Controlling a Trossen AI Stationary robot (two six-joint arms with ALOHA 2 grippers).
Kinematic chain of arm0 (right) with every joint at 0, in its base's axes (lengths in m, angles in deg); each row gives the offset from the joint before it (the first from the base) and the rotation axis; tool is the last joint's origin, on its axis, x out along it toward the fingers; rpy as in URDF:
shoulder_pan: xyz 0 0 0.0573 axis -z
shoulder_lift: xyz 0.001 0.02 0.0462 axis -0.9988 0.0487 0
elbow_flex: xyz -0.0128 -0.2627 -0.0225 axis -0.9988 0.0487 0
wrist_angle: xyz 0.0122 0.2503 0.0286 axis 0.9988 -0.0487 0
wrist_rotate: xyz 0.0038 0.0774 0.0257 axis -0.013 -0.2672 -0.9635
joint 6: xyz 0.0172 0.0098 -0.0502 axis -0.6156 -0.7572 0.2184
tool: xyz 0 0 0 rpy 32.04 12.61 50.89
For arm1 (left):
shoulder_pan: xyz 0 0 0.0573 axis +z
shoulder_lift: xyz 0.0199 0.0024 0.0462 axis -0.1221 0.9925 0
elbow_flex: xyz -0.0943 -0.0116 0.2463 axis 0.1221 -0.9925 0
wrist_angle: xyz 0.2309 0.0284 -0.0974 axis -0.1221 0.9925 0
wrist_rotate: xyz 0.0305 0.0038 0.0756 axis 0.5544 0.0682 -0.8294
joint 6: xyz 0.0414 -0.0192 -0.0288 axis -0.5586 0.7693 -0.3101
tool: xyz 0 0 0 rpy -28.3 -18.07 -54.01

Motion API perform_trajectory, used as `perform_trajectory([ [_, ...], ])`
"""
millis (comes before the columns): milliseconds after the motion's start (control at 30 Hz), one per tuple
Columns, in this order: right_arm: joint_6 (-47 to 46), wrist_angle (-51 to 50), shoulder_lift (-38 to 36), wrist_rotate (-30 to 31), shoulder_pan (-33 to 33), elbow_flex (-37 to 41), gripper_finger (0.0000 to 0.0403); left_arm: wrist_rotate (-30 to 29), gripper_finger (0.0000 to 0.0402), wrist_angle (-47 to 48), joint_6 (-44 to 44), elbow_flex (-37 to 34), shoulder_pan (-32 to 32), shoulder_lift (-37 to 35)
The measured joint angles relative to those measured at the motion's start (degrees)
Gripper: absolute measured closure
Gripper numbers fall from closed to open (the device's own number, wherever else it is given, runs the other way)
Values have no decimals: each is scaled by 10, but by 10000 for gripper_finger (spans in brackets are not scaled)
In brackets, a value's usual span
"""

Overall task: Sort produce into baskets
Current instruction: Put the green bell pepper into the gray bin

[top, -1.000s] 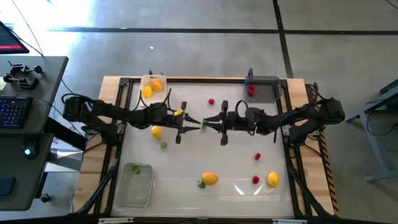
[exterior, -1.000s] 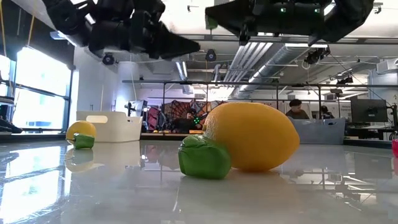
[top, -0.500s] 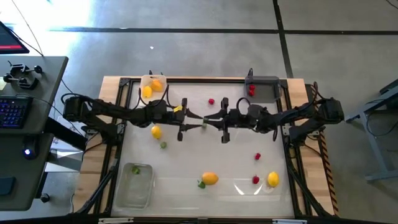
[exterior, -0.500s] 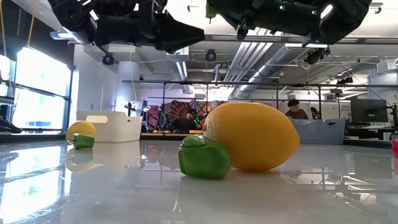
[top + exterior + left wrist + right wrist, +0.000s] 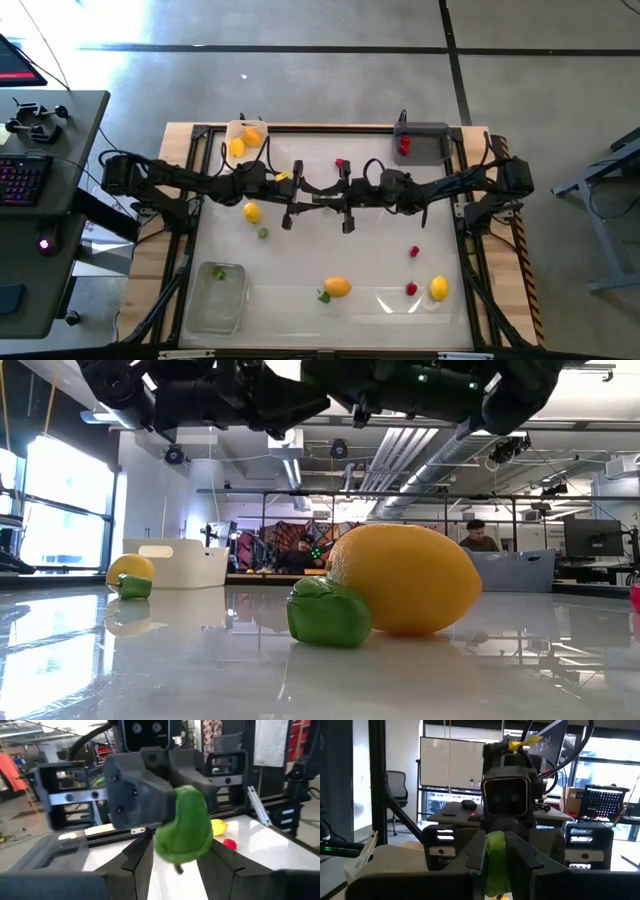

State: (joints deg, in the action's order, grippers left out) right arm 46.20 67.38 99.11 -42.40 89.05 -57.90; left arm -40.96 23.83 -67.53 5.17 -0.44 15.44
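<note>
We saw the 2 arms meet nose to nose above the middle of the table (image 5: 300, 300), in its back half. The left gripper (image 5: 318, 199) and the right gripper (image 5: 327, 199) faced each other with a green piece (image 5: 182, 827) between them. In the left wrist view, the left fingers (image 5: 140, 857) were part open around the green piece, and the right arm's housing sat directly behind it. In the right wrist view, the right fingers (image 5: 476, 851) flanked the same green piece tightly, so only the right gripper appeared to have hold of it, well above the tabletop.

The white tray (image 5: 243, 129) sat at the back left edge with 2 yellow-orange pieces (image 5: 238, 146) inside. The dark grey tray (image 5: 424, 131) sat at the back right with 2 red pieces (image 5: 405, 145) in it. The clear tray (image 5: 222, 300) lay at the front left, holding a small green piece (image 5: 218, 272).

Loose on the table were a yellow fruit (image 5: 251, 211) with a tiny green bit (image 5: 263, 233) near it, an orange-yellow fruit (image 5: 338, 287) touching a green piece (image 5: 323, 296) at the front, another yellow fruit (image 5: 439, 288) at the front right, and 3 red berries (image 5: 414, 251).
</note>
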Motion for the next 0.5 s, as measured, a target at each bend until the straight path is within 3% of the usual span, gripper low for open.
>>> perform_trajectory([
  [267, 0, -1, -2, 0, 0, -1, 367, 12, 277, 4, 4, 0, 0, 0],
  [500, 15, -13, -2, -1, -1, -1, 367, 24, 344, 8, -6, -1, 1, 0],
])
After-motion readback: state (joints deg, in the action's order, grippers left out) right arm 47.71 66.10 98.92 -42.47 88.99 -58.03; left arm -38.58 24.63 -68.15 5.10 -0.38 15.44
